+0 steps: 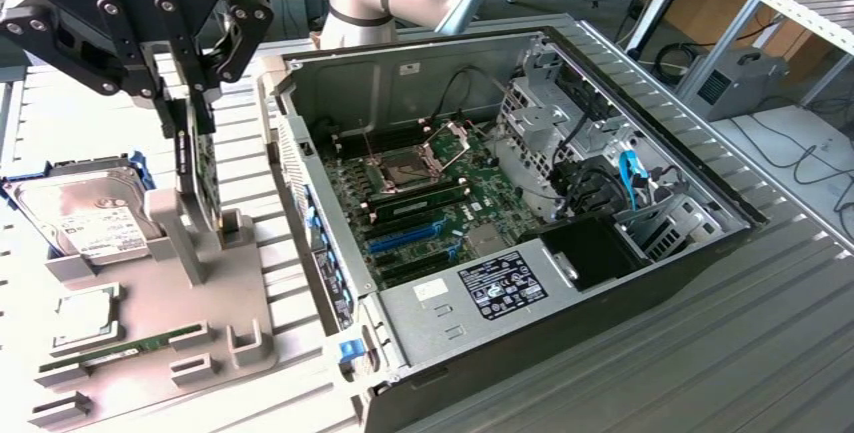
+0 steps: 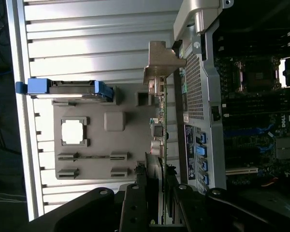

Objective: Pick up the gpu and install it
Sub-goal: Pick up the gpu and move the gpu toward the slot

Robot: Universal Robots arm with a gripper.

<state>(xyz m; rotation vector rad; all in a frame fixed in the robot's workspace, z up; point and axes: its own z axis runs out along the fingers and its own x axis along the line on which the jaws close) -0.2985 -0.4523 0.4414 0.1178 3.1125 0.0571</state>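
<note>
Claw (image 1: 190, 118) hangs over the grey parts holder (image 1: 247, 333), on the exterior view's left of the open computer case (image 1: 601, 353). Its two dark fingers (image 1: 171, 113) point straight down.

The gpu (image 1: 207, 173) hangs upright from the claw, over the holder's case-side edge. The fingers sit on either side of its upper edge. Claw is pinching the card, one finger on each flat face, jaws about half closed around it.

In the wrist view the gpu (image 2: 163, 125) is seen edge-on as a thin green strip. It runs out from between the fingers of the claw (image 2: 162, 164) towards its silver end bracket (image 2: 159, 63) at the far end. The card lies centred in the claw, with most of its length beyond the fingertips.

The lower edge of the card shows beside a grey post (image 1: 187, 243) of the holder. It is lifted clear of its slot.

The card is just beside the case wall and outside it. The motherboard (image 1: 441, 203) lies inside the case.

On the holder:
- hard drive (image 1: 80, 218) with a white label, on the far side of the gpu from the case
- square processor chip (image 1: 83, 313)
- narrow green RAM stick (image 1: 127, 343)

Holder and case rest on a slatted metal desk (image 1: 747, 353).
</note>
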